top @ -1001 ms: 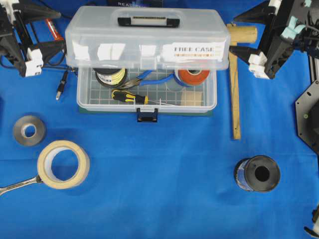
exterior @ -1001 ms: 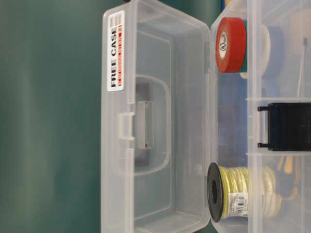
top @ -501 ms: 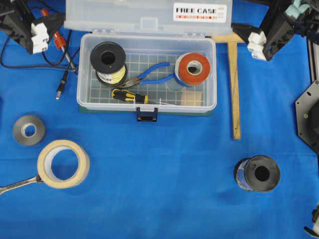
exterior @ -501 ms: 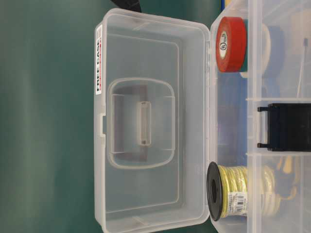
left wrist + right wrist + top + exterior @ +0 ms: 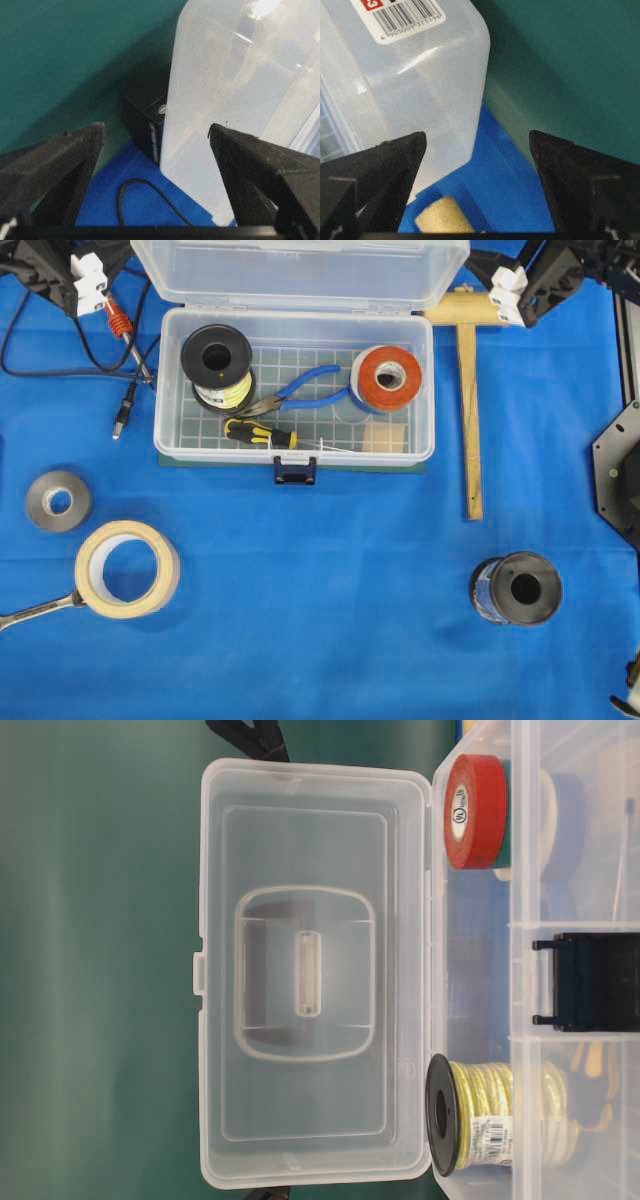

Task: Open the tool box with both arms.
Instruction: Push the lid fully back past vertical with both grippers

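The clear tool box [image 5: 295, 452] stands at the back middle with its lid [image 5: 300, 270] swung back, upright behind the base [image 5: 478, 970]. Its dark blue latch [image 5: 295, 472] hangs at the front. Inside lie a yellow-wire spool [image 5: 217, 365], blue pliers [image 5: 305, 388], a screwdriver [image 5: 258, 433] and an orange tape roll [image 5: 390, 378]. My left gripper [image 5: 105, 260] is open beside the lid's left end [image 5: 235, 100], holding nothing [image 5: 156, 131]. At the lid's right end [image 5: 410, 75], my right gripper [image 5: 490, 270] is also open and empty [image 5: 477, 135].
A wooden mallet [image 5: 468, 390] lies right of the box. A grey tape roll [image 5: 57, 502], masking tape [image 5: 128, 568] and a wrench [image 5: 35, 612] sit at front left. A black spool [image 5: 515, 588] stands front right. Cables [image 5: 120, 335] trail at back left.
The lid has swung from half raised to about upright. Both grippers, still open, have drawn back toward the far corners beside the lid's ends.
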You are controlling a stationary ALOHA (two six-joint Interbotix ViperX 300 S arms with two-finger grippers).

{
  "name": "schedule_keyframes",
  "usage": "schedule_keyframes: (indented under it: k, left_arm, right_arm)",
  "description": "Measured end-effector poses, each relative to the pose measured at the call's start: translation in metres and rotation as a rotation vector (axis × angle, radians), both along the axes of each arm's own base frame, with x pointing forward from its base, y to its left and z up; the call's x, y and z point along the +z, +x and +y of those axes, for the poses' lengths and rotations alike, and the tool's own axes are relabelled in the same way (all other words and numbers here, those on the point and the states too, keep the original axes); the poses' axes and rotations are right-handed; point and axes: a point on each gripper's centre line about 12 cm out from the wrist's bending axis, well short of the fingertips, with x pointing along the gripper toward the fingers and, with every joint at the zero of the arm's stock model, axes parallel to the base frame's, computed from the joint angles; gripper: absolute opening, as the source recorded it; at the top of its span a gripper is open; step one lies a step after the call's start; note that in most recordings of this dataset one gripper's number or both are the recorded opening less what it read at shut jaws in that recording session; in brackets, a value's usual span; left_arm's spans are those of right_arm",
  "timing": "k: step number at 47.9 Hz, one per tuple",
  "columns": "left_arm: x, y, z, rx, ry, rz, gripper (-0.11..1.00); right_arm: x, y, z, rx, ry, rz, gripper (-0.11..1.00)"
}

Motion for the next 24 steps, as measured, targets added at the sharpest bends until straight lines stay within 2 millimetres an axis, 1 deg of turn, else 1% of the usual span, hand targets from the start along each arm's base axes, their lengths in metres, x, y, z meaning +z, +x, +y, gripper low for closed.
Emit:
schedule_keyframes:
  k: [12, 24]
  left_arm:
    - [-0.003, 0.003, 0.016, 0.037, -0.012, 0.014, 0.90]
    - [-0.011, 0.002, 0.036, 0.087, -0.035, 0.041, 0.90]
  right_arm:
    - [-0.003, 0.002, -0.023, -0.053, 0.008, 0.019, 0.85]
    - [-0.008, 0.003, -0.045, -0.103, 0.024, 0.040, 0.85]
